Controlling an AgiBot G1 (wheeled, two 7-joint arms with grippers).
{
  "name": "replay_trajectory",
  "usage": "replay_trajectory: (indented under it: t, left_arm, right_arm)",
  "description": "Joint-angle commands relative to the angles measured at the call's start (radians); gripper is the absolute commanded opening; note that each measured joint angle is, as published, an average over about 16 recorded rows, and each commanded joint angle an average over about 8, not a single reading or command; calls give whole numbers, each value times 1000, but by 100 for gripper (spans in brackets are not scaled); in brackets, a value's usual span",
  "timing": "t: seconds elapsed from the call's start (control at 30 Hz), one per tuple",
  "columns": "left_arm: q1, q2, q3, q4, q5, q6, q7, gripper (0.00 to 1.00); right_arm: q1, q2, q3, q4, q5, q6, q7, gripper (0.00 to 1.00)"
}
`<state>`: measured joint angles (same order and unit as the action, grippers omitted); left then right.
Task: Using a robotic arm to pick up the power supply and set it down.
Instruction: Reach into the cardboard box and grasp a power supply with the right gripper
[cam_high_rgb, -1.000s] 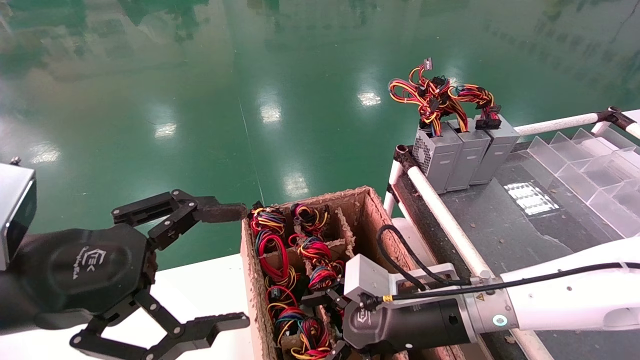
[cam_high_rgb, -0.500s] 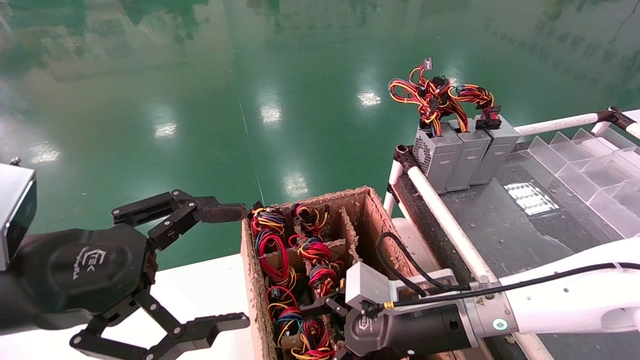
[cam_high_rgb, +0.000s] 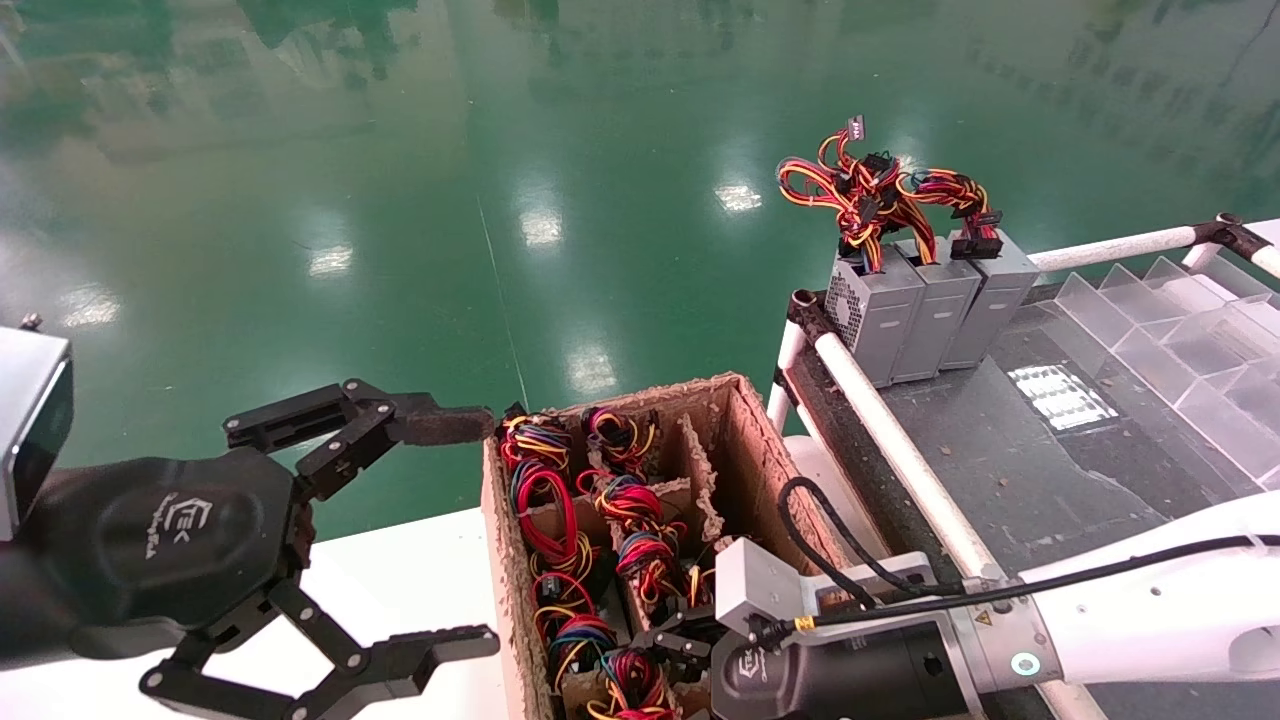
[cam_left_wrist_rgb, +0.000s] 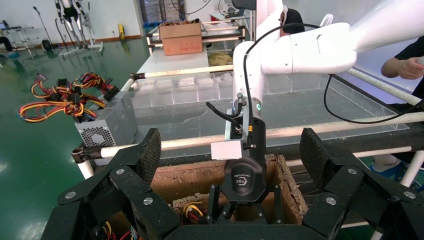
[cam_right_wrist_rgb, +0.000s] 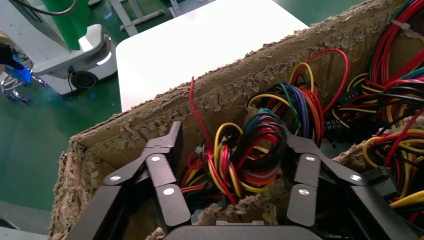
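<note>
A cardboard box (cam_high_rgb: 750, 440) with divider cells holds several power supplies, of which mostly the red, yellow and black wire bundles (cam_high_rgb: 545, 500) show. My right gripper (cam_high_rgb: 668, 645) is down inside the box's near end. In the right wrist view it (cam_right_wrist_rgb: 232, 145) is open, one finger on each side of one wire bundle (cam_right_wrist_rgb: 245, 165), not closed on it. The grey body under that bundle is hidden. My left gripper (cam_high_rgb: 455, 530) hangs open beside the box's left wall, holding nothing. Three more power supplies (cam_high_rgb: 925, 300) stand upright on the bench at the right.
A white tube rail (cam_high_rgb: 890, 430) edges the dark bench (cam_high_rgb: 1000, 450) just right of the box. Clear plastic dividers (cam_high_rgb: 1180, 340) fill the bench's far right. A white table (cam_high_rgb: 410, 580) carries the box. Green floor lies beyond. A person's arm (cam_left_wrist_rgb: 407, 65) shows far off.
My right gripper has sunk lower into the box and shifted toward its near end. The left arm has stayed still.
</note>
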<state>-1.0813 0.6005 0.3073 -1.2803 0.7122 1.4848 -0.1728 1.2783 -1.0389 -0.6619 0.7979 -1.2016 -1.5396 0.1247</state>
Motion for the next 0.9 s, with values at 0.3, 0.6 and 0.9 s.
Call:
replay_trajectory:
  t: [0.3,0.6,0.9]
  left_arm:
    - [0,0,0,0,0,0,0,100]
    - [0,0,1,0,-1,0,0,100]
    - [0,0,1,0,-1,-1,1,100]
  right_arm:
    - [1,8,-7,0,27,-24,-4,0]
    - [-20,44,-26,41,50,-23,-1,0]
    - [-27,89,-20,76,125,-32,1,0]
